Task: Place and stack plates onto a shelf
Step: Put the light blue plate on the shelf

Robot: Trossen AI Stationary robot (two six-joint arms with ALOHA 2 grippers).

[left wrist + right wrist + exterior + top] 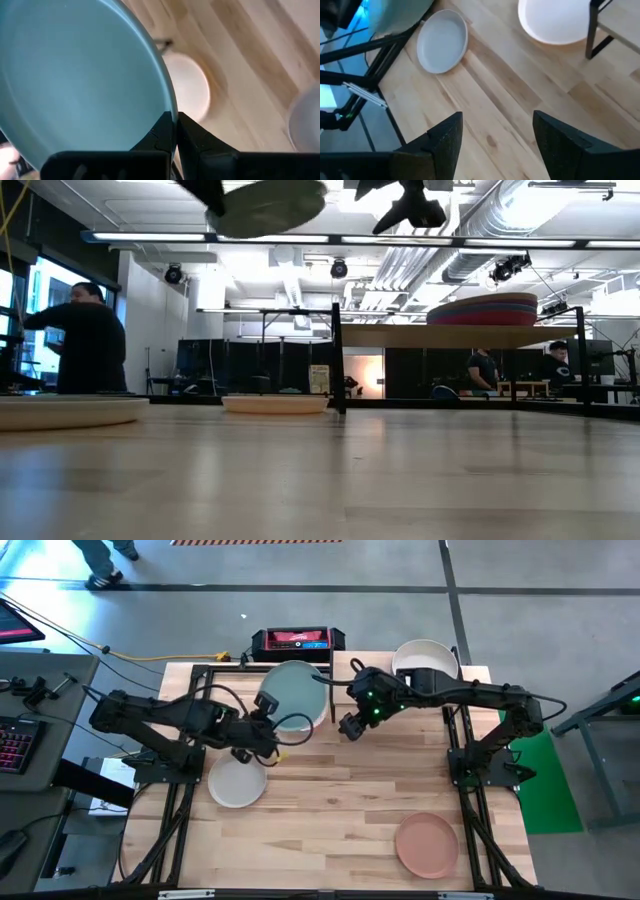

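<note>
High view shows the left gripper [266,732] pinching the teal plate [292,695] by its rim, lifted near the table's [330,810] far edge, likely for carrying to the shelf [470,336], while the right gripper [350,725] hangs beside it, fingers spread, empty.

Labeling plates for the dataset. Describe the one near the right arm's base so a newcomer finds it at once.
Start at the plank-topped table in the high view and go to its near corner on the right arm's side. The salmon-brown plate lies flat there, alone on bare wood, clear of both tools. It is the only warm brownish-pink plate: the pale grey plate is across the table and the teal plate is held up by the left tool.
</note>
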